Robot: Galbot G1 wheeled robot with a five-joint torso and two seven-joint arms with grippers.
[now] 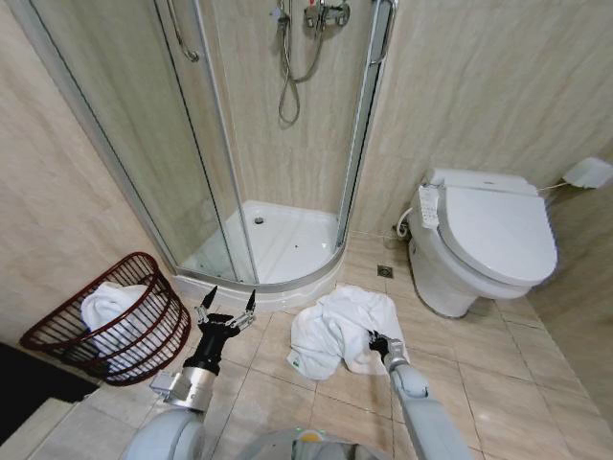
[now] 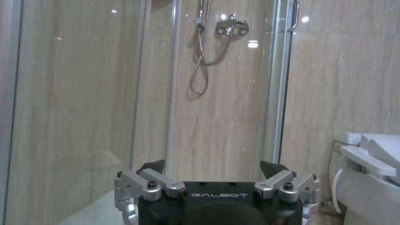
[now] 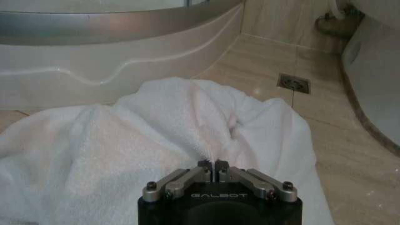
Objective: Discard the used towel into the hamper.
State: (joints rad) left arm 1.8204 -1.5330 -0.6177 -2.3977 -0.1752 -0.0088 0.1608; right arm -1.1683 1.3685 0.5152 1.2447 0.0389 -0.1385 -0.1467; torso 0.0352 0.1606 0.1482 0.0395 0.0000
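The right claw (image 3: 214,165) pinches a fold of the white towel (image 1: 335,326), which lies crumpled on the tiled floor (image 1: 479,383) between the shower tray (image 1: 287,240) and the toilet (image 1: 484,244). The left claw (image 1: 226,305) hovers spread open beside the hamper (image 1: 144,340), which holds another white cloth (image 1: 105,307).

Head camera looks down over the bathroom floor; left wrist faces the shower (image 2: 212,70); right wrist hangs close above the towel (image 3: 187,136)

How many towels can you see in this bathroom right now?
2. One towel lies crumpled on the floor tiles before the shower, pinched by the right gripper. Another white towel sits inside the hamper; more may be hidden beneath it.
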